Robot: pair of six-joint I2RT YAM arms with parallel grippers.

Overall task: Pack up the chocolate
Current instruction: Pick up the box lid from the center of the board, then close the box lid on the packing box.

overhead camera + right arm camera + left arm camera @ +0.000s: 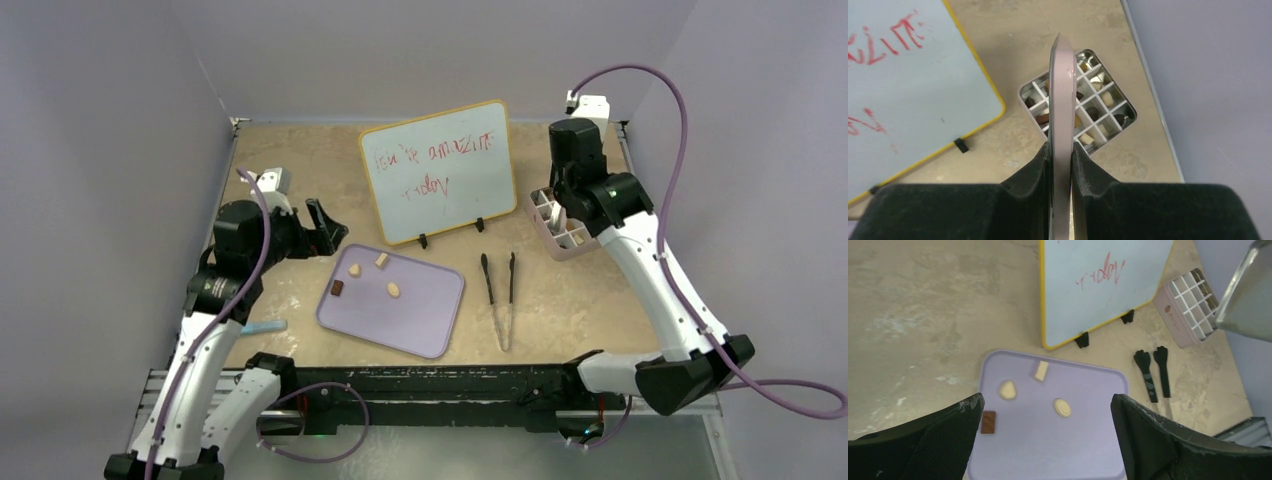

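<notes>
Chocolate pieces: four sat on the lavender tray (pixel 1073 450), all below and between the left gripper's (pixel 1047 402) wide-spread fingers (pixel 948 440), which held nothing. The cream heart (pixel 1007 389) and dark brown square (pixel 989 422) lay toward one finger, the square just beside its tip. The tan bar (pixel 1041 371) lay beyond the tips and the cream oval (pixel 1062 408) approx. midway. Tongs (pixel 1153 375) lay outside the other finger.

The right gripper (pixel 1060 150) was pinching a thin pink lid (pixel 1062 90) upright and edge-on, w/ the gridded box (pixel 1023 96) beyond its fingertips. Several cells held pieces.

Judged: the pieces are tiny, light and stiff but easily scuffed or cracked, and prob. slick on the smooth tray, so they may skid. Best taken low across the two flat sides w/ a gentle squeeze.
</notes>
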